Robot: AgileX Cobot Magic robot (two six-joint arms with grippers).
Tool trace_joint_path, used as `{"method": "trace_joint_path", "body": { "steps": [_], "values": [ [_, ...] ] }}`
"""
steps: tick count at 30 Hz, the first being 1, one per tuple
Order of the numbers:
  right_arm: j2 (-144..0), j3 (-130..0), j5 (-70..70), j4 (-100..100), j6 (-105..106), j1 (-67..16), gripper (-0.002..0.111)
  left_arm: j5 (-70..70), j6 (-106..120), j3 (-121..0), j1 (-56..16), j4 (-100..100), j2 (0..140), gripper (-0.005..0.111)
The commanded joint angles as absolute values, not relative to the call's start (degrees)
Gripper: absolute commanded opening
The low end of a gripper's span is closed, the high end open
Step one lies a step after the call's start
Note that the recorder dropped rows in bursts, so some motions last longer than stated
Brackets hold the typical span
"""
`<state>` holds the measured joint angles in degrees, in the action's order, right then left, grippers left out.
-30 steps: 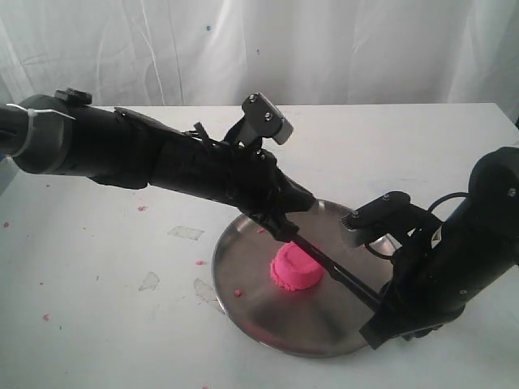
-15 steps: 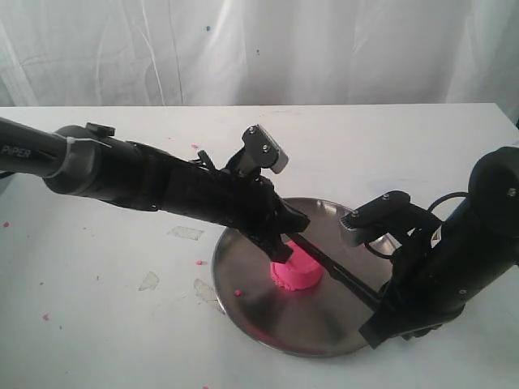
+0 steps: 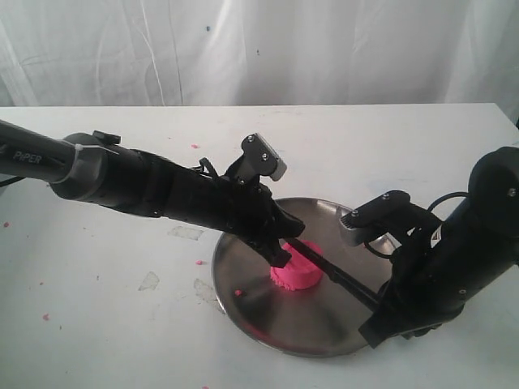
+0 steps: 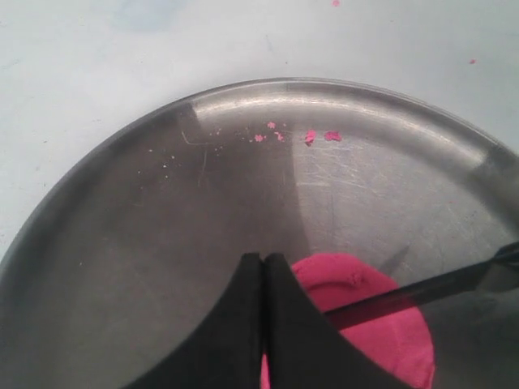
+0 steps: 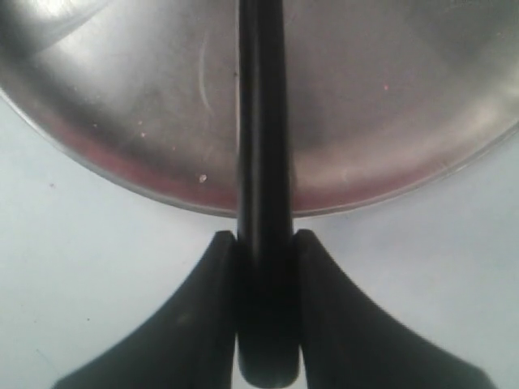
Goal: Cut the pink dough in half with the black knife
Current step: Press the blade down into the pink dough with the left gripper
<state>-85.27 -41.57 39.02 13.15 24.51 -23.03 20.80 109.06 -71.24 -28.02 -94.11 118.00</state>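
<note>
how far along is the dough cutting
Done: the right gripper is clamped on the black knife by its handle. In hand: the blade lies across the top of the pink dough on the steel plate, with the shut left gripper at the dough's edge. Left: the dough looks like one whole puck, so the actual cut remains.

The left arm [image 3: 162, 190] has come lower and has drawn back a little toward the left edge of the table. Its closed fingers [image 4: 263, 279] have gone down from above the plate [image 3: 243, 304] onto the dough [image 3: 296, 271]. The blade of the knife [image 3: 332, 275] now lies across the top of the dough.
</note>
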Motion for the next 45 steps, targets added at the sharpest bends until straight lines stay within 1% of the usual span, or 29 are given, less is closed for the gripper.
{"method": "trace_joint_path", "body": {
  "steps": [1,45],
  "values": [
    [-85.67,-41.30,38.07,13.70,24.28,-22.90,0.000,21.00,109.40,-71.08,-27.96,-94.67,118.31,0.000],
    [-89.38,-41.30,36.13,13.48,23.79,-22.90,0.000,20.64,108.99,-70.98,-27.96,-94.67,118.43,0.000]
  ]
}}
